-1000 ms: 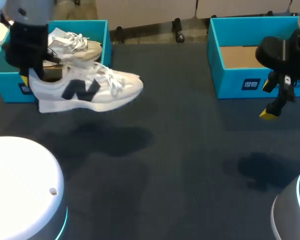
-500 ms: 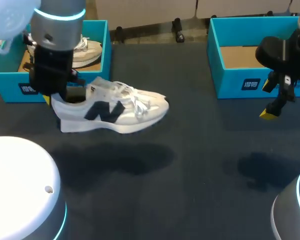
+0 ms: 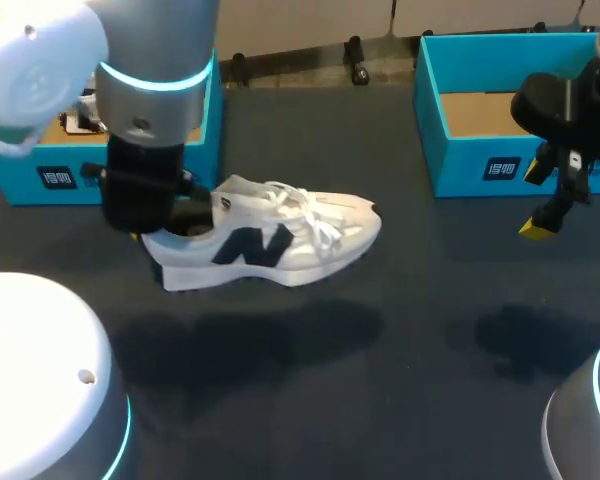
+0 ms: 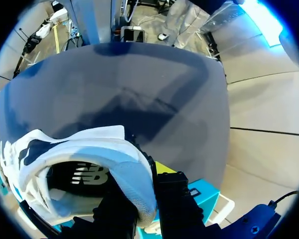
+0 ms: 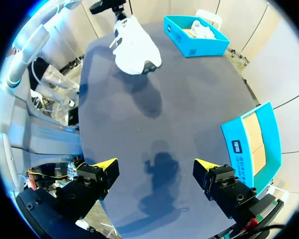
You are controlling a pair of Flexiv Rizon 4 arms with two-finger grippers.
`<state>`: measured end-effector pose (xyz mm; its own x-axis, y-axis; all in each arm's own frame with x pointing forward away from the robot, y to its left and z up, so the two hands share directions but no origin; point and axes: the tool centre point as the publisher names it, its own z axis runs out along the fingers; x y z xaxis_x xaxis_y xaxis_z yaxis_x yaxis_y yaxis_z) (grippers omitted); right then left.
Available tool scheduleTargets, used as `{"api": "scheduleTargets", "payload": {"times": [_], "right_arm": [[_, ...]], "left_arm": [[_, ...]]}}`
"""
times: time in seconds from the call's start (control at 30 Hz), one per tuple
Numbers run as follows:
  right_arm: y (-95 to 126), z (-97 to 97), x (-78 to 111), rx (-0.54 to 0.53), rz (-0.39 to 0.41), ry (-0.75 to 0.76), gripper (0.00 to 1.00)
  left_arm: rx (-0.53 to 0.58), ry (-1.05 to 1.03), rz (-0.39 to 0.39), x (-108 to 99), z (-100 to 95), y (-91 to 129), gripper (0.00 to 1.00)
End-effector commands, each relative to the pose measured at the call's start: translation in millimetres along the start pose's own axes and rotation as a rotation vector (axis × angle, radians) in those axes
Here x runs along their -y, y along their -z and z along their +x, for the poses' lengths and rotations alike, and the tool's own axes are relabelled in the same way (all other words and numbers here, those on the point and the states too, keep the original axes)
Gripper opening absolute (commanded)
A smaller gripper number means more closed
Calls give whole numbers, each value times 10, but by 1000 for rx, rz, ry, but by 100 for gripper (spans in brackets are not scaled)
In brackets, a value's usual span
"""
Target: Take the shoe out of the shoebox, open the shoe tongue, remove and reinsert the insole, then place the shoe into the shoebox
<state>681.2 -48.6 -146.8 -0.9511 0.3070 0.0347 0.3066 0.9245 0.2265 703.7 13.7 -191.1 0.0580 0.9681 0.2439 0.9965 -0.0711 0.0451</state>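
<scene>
A white shoe (image 3: 280,245) with a dark letter on its side hangs level above the table, toe pointing right, its shadow on the cloth below. My left gripper (image 3: 158,228) is shut on the shoe's heel. In the left wrist view the heel collar (image 4: 104,164) sits pinched between the fingers of the left gripper (image 4: 142,196), and the insole shows inside. The teal left shoebox (image 3: 40,178) stands behind the left arm, largely hidden. My right gripper (image 5: 154,164) hovers at the right, open and empty, far from the shoe (image 5: 134,45).
A second teal shoebox (image 3: 500,150) with a bare cardboard bottom stands at the back right, just behind the right gripper (image 3: 550,215). The left shoebox (image 5: 194,35) holds another white shoe. Dark table cloth (image 3: 380,380) spreads across the middle and front.
My left arm has carried the shoe away from the left shoebox, rightward and toward the table's front. The right arm has not moved.
</scene>
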Motion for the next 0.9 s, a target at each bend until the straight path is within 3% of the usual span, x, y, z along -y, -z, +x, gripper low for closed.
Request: {"api": "scheduleTargets", "payload": {"times": [0.03,0.47,0.9], "right_arm": [[-8,-17,-11,-3,4,-1,100],[-8,-17,-11,-3,4,-1,100],[-8,-17,-11,-3,4,-1,100]], "left_arm": [[11,4,-55,54,-130,-90,0],[-4,-7,-74,61,-557,-544,0],[4,14,-65,-86,-887,-963,0]]}}
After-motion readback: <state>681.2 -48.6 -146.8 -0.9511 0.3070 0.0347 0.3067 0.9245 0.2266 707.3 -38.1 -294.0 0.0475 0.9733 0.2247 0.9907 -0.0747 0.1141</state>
